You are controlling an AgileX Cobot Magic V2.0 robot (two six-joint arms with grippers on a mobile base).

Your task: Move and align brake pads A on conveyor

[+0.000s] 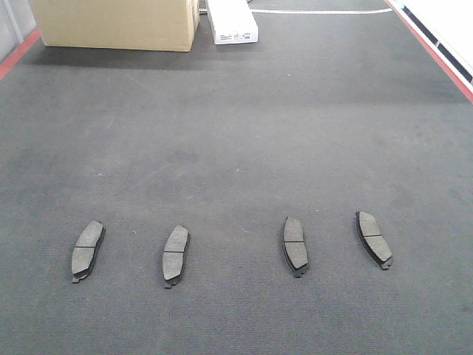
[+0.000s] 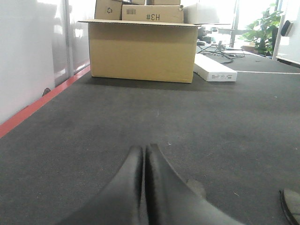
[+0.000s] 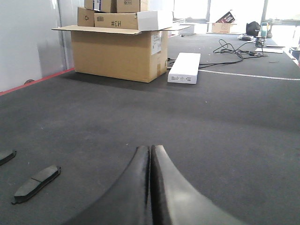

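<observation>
Four brake pads lie flat in a loose row across the lower part of the front view on the dark belt (image 1: 236, 133): far-left pad (image 1: 87, 250), second pad (image 1: 176, 255), third pad (image 1: 295, 245), far-right pad (image 1: 374, 239) (each well apart, none touching). Left gripper (image 2: 143, 152): jaws pressed together, holding nothing. Right gripper (image 3: 150, 152): likewise. Cardboard box (image 1: 114, 24) and white box (image 1: 232, 21) sit at top of frame.

Open conveyor (image 1: 236, 133) between brake pads (image 1: 176, 255) and far cardboard box (image 1: 118, 26).
</observation>
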